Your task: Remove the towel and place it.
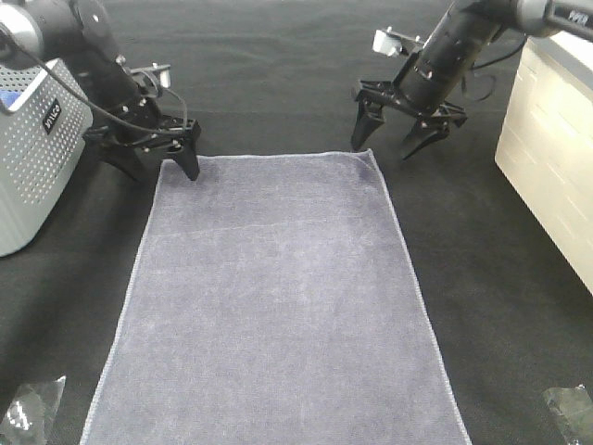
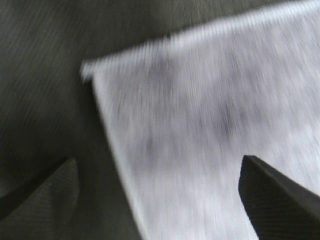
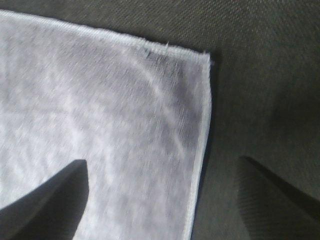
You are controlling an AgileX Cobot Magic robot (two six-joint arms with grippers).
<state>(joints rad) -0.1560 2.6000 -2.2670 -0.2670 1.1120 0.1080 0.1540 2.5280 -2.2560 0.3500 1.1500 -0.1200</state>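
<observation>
Both spread wide, holding nothing: left pincer (image 1: 162, 171), right pincer (image 1: 382, 148) | towel (image 1: 278, 297) long axis 12 to 6 | left straddling 11 o'clock corner, right straddling 1 o'clock corner | neither nearer

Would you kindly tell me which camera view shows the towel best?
The exterior high view: nearly the whole towel lies flat there, only its near end cropped. The left wrist view shows one far corner, blurred; the right wrist view shows the other far corner with its hem.

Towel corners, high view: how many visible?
2 on the grey-lavender terry towel: far-left corner beside the left gripper, far-right corner beside the right gripper. Near corners fall outside the frame.
</observation>
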